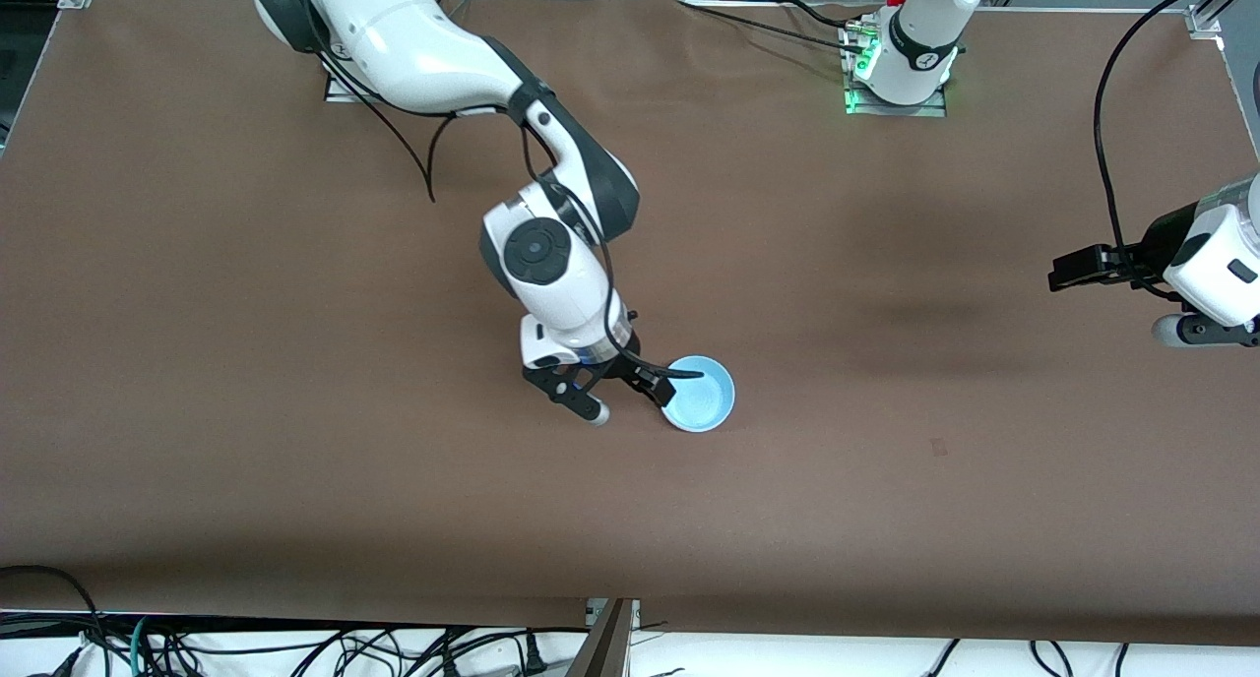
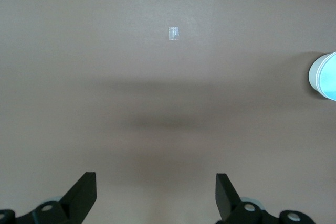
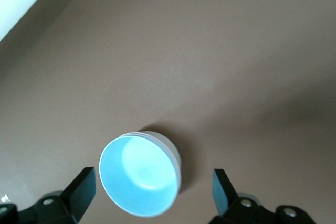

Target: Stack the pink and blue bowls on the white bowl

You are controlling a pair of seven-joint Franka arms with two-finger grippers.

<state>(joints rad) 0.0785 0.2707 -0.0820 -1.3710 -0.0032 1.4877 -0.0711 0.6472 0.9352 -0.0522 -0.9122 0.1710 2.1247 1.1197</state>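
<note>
No text, label or number can be read anywhere here.

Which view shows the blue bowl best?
Right wrist view: the blue bowl sits low in it, rim and inside visible between the open right gripper fingers. Front view shows it whole but small; left wrist view catches only an edge.

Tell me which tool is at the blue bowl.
The right tool, open, its fingers well above the blue bowl; the left tool waits open, well away.
</note>
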